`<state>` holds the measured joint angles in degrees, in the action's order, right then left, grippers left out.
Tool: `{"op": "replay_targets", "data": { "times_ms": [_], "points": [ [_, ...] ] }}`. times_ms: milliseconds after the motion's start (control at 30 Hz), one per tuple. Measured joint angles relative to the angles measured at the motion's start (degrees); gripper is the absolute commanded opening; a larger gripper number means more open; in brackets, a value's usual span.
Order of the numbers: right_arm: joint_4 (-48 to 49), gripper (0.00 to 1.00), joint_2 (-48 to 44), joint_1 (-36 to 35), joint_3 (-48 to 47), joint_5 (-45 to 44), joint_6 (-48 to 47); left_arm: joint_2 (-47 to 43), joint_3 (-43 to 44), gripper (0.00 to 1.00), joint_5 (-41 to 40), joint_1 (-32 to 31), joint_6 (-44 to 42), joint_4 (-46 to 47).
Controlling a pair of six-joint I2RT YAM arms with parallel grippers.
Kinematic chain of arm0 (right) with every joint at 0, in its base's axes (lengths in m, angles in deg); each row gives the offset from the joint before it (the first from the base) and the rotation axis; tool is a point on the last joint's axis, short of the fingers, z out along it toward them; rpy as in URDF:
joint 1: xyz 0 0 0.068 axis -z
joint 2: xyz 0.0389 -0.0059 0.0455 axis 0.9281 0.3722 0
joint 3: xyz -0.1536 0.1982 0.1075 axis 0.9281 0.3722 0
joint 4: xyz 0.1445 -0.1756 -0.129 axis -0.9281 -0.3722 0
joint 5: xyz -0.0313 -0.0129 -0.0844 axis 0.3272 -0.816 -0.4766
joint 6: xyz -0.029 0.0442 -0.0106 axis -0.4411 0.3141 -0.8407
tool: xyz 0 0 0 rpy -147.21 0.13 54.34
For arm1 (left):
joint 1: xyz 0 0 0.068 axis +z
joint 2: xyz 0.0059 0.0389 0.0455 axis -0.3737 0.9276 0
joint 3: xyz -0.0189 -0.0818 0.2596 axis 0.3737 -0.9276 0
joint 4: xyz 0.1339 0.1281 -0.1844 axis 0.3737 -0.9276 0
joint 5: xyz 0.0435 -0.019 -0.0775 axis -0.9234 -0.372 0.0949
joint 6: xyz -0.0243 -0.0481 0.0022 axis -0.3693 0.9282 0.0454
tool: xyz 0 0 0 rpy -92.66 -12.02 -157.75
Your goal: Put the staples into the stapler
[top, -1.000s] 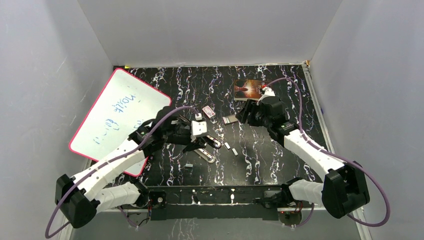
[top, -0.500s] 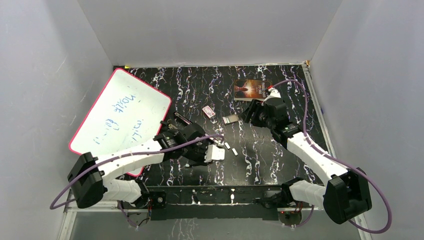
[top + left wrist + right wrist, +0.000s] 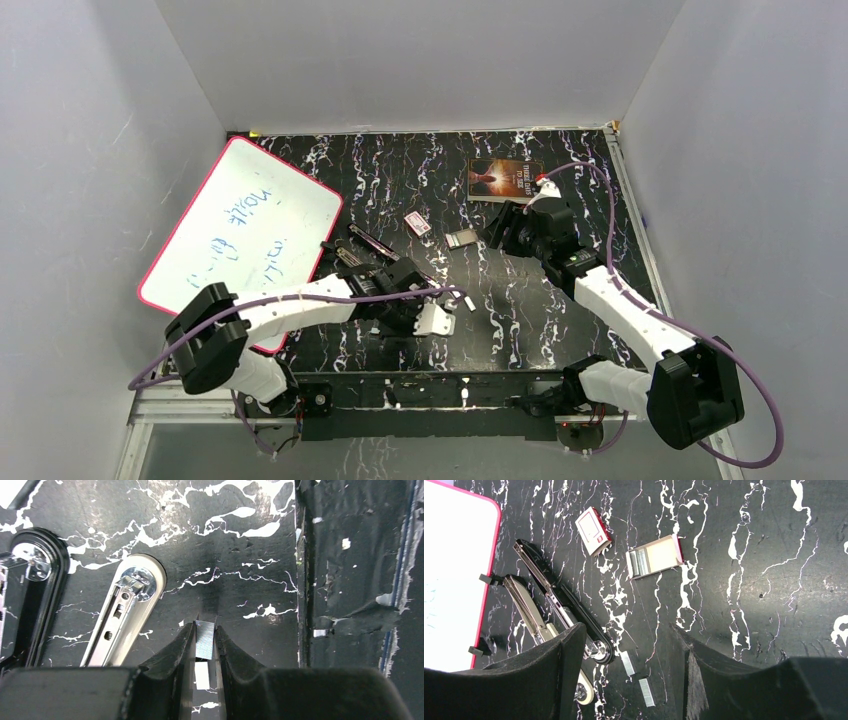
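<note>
The left gripper (image 3: 205,630) is pinching a staple strip (image 3: 204,641) — its two black fingers (image 3: 175,655) are squeezing it from both sides, and the strip is poking out a little past the tips. The gripper is hanging low over the black table (image 3: 240,540), near the front edge. The pictures are not showing whether the strip is touching the table. The stapler (image 3: 122,612) is lying open just beside the strip. Its silver arm is lying flat with the shiny inside facing up, and a second, black stapler (image 3: 35,595) is lying next to it. The right gripper (image 3: 626,640) is hovering higher up, farther back on the table, with its fingers (image 3: 569,650) standing wide apart and holding nothing. Seen from that wrist, two loose strips (image 3: 627,662) are lying on the table just beside the round end of the black stapler. A small open box (image 3: 655,556) is lying past them with more staples inside, and a little red box (image 3: 594,531) is lying near it. A whiteboard (image 3: 240,225) is leaning at the left side, and a book (image 3: 505,178) is lying at the back, well apart from the staplers.
</note>
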<state>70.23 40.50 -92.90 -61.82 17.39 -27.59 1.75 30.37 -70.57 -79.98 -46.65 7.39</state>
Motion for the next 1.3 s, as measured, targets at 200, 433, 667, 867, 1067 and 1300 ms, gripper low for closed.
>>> {"op": "replay_targets", "data": {
  "times_ms": [200,433,667,867,1067,1300],
  "points": [
    [0.0,0.68,0.0,0.0,0.0,0.5,0.0,2.6,0.0,0.0,-1.4,-0.5,-1.3,-0.2],
    [0.0,0.68,0.0,0.0,0.0,1.0,0.0,4.6,0.0,0.0,-2.6,-1.2,-2.0,-0.2],
    [0.0,0.68,0.0,0.0,0.0,1.4,0.0,6.2,0.0,0.09,-3.5,-1.8,-2.2,-0.2],
    [0.0,0.68,0.0,0.0,0.0,1.8,-0.1,6.6,0.0,0.24,-3.8,-2.1,-2.3,-0.2],
    [0.0,0.68,0.0,0.0,0.0,2.2,-0.2,6.6,0.0,0.33,-3.8,-2.3,-2.4,-0.2],
    [0.0,0.68,0.0,0.0,0.0,2.2,-0.5,6.5,0.0,0.39,-3.7,-2.4,-2.4,-0.2]
  ]
}}
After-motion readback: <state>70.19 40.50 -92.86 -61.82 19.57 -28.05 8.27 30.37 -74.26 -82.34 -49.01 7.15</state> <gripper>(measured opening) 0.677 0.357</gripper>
